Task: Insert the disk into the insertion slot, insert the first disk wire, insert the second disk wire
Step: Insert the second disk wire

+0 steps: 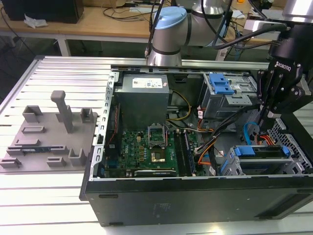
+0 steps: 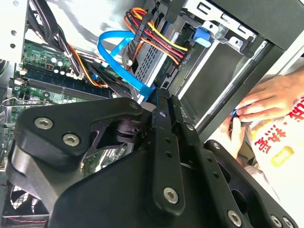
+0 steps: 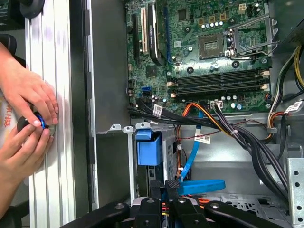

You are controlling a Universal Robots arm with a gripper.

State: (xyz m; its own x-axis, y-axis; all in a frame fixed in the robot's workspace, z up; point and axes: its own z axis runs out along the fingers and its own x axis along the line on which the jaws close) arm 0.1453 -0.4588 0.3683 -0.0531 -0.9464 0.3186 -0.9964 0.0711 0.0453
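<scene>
The gripper [image 2: 164,102], black and close to the lens in the second wrist view, reaches down into the open case [image 1: 195,196] with its fingers drawn together on a dark connector at the rear of the disk [image 1: 261,152]; the grip looks clenched, though what exactly sits between the fingers is hard to make out. A flat blue wire [image 2: 124,61] loops just beside the gripper and runs toward the motherboard [image 1: 146,147]. A bundle of red, orange and yellow wires [image 2: 154,35] lies over the disk's end.

In the exterior view the disk, in its blue caddy, sits seated inside the slot [image 1: 293,164], the grey perforated cage in the case's corner nearest the exterior view's right. The gripper [image 1: 271,115] hangs directly above that cage. Farther back in the case stands a taller bay [image 1: 230,95] with a blue latch [image 1: 218,84].

In the first wrist view the gripper [image 3: 172,187] is just beside the blue wire [image 3: 197,164], and the blue caddy end [image 3: 148,149] shows beside the cage wall. Outside the case, two hands [image 3: 26,95] hold a small dark object on the ribbed table [image 3: 57,71].
</scene>
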